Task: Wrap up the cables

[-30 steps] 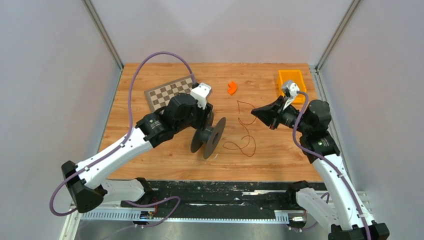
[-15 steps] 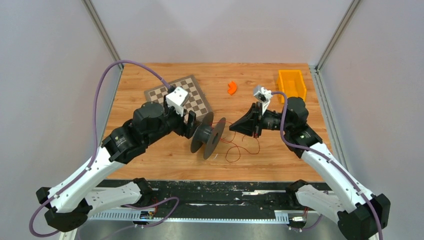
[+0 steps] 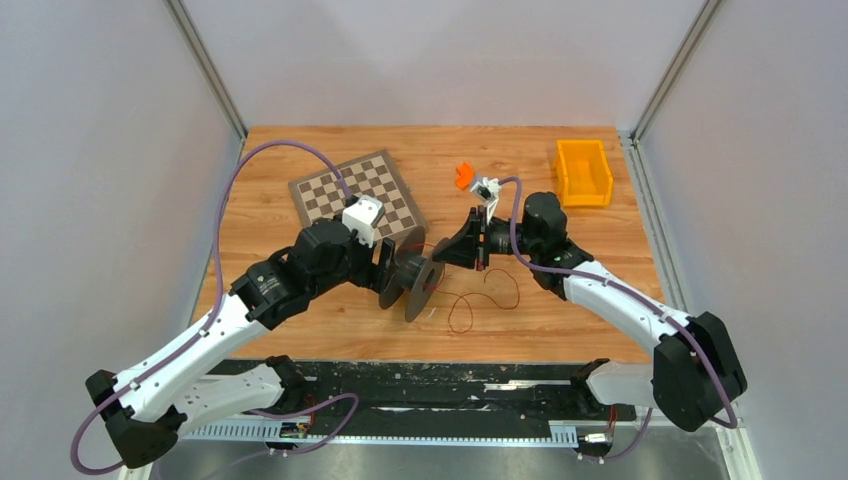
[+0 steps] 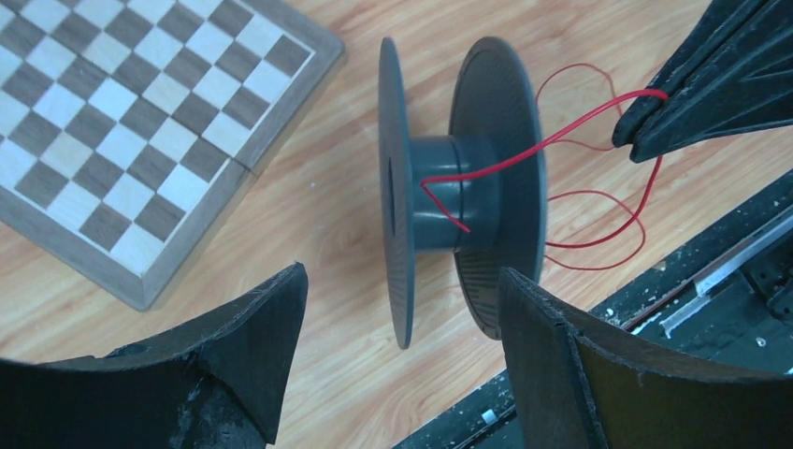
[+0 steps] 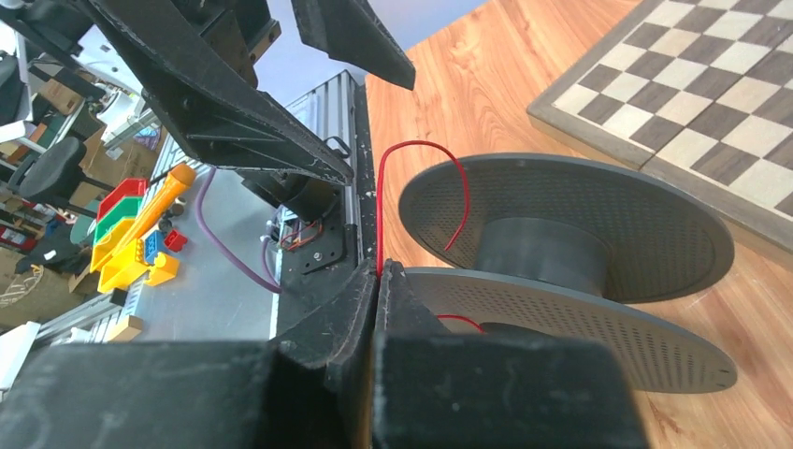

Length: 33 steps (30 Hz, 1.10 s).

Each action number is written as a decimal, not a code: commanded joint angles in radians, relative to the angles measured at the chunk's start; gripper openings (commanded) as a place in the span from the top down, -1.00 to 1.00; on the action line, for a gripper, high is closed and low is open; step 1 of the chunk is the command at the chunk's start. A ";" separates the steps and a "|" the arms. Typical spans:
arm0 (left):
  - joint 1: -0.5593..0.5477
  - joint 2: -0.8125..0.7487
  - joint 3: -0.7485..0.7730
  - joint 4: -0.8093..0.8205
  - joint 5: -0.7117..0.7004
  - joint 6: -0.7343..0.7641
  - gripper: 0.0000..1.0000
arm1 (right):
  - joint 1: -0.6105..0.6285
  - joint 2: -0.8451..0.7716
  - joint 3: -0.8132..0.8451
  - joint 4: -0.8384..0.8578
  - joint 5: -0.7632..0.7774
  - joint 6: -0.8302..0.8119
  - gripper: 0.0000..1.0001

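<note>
Wrapping looked barely begun: the cable (image 4: 510,161) met the spool's (image 3: 415,275) hub without a full turn, pinched but slack in the closed right claw (image 3: 462,250). Its loose loops lay on the worktop (image 3: 350,335) near the front edge. The left claw (image 3: 388,268) gaped empty astride the spool, with the chessboard (image 3: 330,190) crowding behind and the other claw close on the right.

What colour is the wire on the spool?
Red; the wire shows best in the left wrist view.

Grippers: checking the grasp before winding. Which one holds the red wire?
The right gripper, shut on the wire beside the spool; the left gripper is open, holding nothing.
</note>
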 commanded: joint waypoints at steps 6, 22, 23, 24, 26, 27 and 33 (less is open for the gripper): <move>0.037 0.004 -0.094 0.123 0.003 -0.059 -0.55 | 0.007 0.044 -0.045 0.123 0.048 0.014 1.00; 0.043 0.024 -0.192 0.287 0.036 -0.080 0.03 | 0.009 0.084 -0.134 0.305 0.080 0.128 1.00; 0.043 0.023 -0.195 0.287 0.038 -0.078 0.04 | 0.009 0.086 -0.133 0.309 0.083 0.131 1.00; 0.042 0.022 -0.197 0.287 0.037 -0.077 0.03 | 0.009 0.089 -0.132 0.315 0.085 0.136 1.00; 0.043 0.022 -0.201 0.291 0.028 -0.072 0.03 | 0.009 0.093 -0.131 0.324 0.087 0.146 1.00; 0.043 0.022 -0.203 0.293 0.024 -0.069 0.02 | 0.010 0.095 -0.131 0.329 0.087 0.155 1.00; 0.043 0.022 -0.224 0.329 0.021 -0.068 -0.02 | 0.009 0.096 -0.154 0.393 0.086 0.219 1.00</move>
